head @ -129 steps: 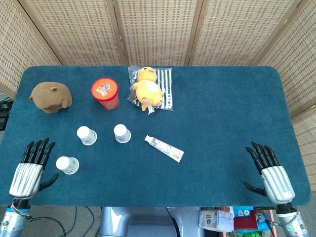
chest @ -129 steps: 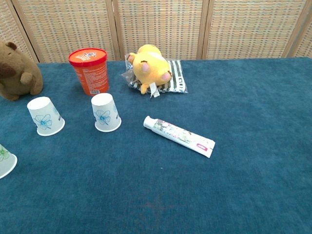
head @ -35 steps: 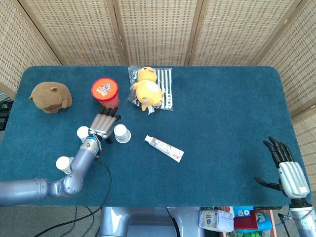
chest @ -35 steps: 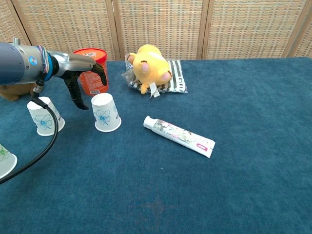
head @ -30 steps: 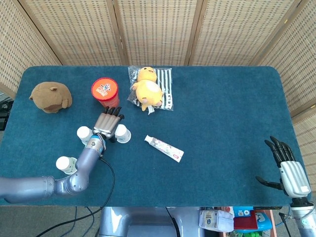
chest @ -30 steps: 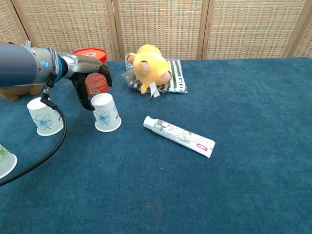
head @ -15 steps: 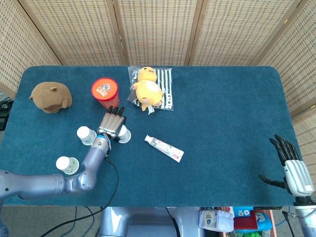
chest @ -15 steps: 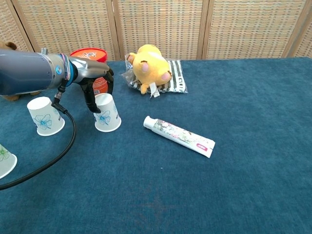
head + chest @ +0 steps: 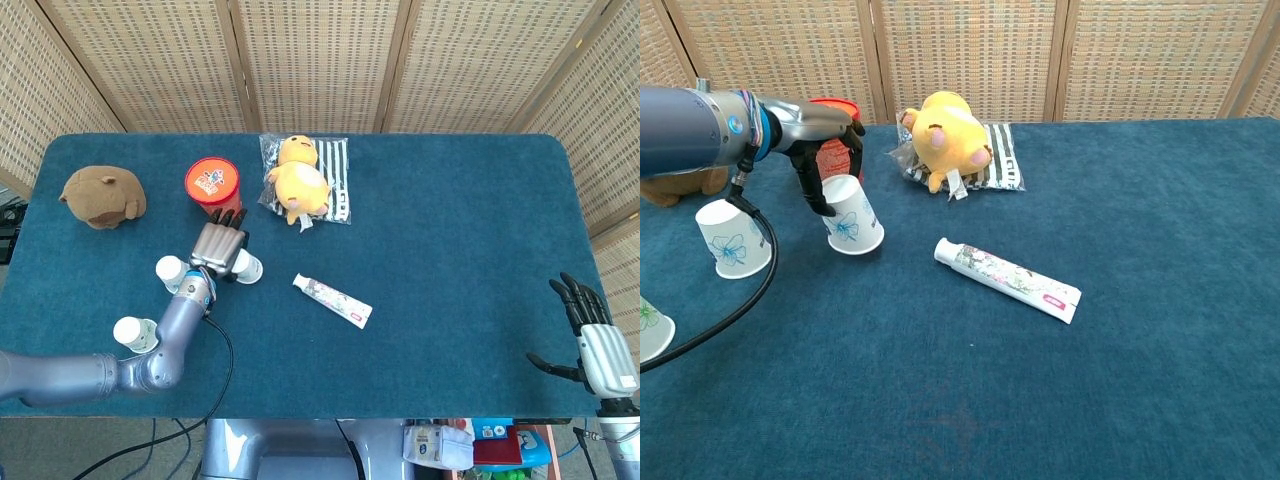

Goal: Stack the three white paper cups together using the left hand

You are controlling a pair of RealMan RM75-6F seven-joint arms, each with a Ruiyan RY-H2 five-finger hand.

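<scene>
Three white paper cups with flower prints are upside down, two of them standing on the blue table. My left hand (image 9: pixel 218 245) (image 9: pixel 826 148) grips the middle-most cup (image 9: pixel 850 216) (image 9: pixel 248 268) from above. That cup is lifted just off the cloth. The second cup (image 9: pixel 171 273) (image 9: pixel 732 238) stands just to its left, apart from the hand. Nearest the front-left edge is the third cup (image 9: pixel 135 333) (image 9: pixel 648 326). My right hand (image 9: pixel 598 350) hangs open over the table's front right corner, holding nothing.
An orange tub (image 9: pixel 212 187) (image 9: pixel 836 104) stands right behind the left hand. A yellow plush (image 9: pixel 297 180) on a striped bag lies further back, a brown plush (image 9: pixel 103 196) at the far left. A toothpaste tube (image 9: pixel 332 300) (image 9: pixel 1006 279) lies right of the cups.
My left hand reached from the front-left edge to the middle cup, closed around it, and has now lifted it slightly. The right hand moved a little to the right.
</scene>
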